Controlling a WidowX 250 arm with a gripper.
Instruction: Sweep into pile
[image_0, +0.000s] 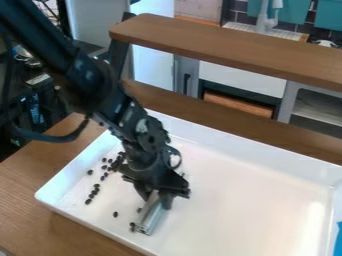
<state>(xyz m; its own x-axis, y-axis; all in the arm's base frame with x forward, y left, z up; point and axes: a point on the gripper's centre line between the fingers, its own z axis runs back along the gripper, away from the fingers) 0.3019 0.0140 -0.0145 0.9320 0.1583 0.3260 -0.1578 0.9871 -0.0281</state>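
Observation:
My gripper (158, 198) hangs over the left half of a white tray, shut on a short silver metal bar (152, 218). The bar slants down to the tray floor near the front wall. Dark beans (93, 193) lie scattered along the tray's left side, with a denser group (116, 164) just left of the gripper. One bean (115, 214) is by itself left of the bar, and a few touch or lie close to the bar's lower left end. The arm hides part of the tray floor behind it.
The white tray (267, 200) has raised walls and stands on a wooden table (23, 187). Behind it runs a raised wooden shelf (234, 47). A blue object (338, 240) shows at the right edge. A black cable hangs beside the arm at the left.

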